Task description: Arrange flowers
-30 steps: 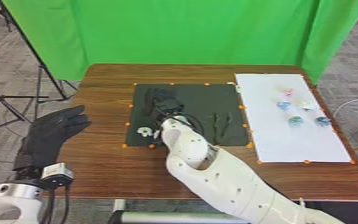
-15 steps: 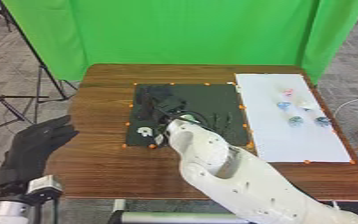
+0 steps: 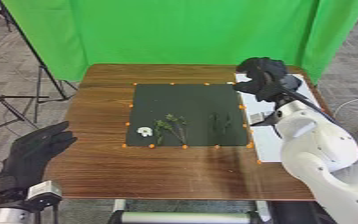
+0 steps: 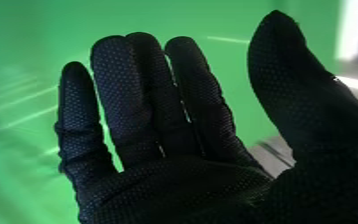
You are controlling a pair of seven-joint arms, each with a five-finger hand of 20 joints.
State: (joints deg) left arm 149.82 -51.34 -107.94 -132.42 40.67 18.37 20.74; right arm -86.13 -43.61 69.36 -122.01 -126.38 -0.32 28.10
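Has right robot hand (image 3: 266, 84) open, empty over far part of white sheet (image 3: 265, 145), left robot hand (image 3: 24, 156) open left of table (image 3: 100, 120), might drag green stems (image 3: 177, 131) or white flower (image 3: 144, 131), near-left on black mat (image 3: 189, 99), if swinging left too low.

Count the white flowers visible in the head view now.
1: the white flower lies near the lower left corner of the dark mat. Others may be hidden behind the right arm, which covers part of the white sheet.
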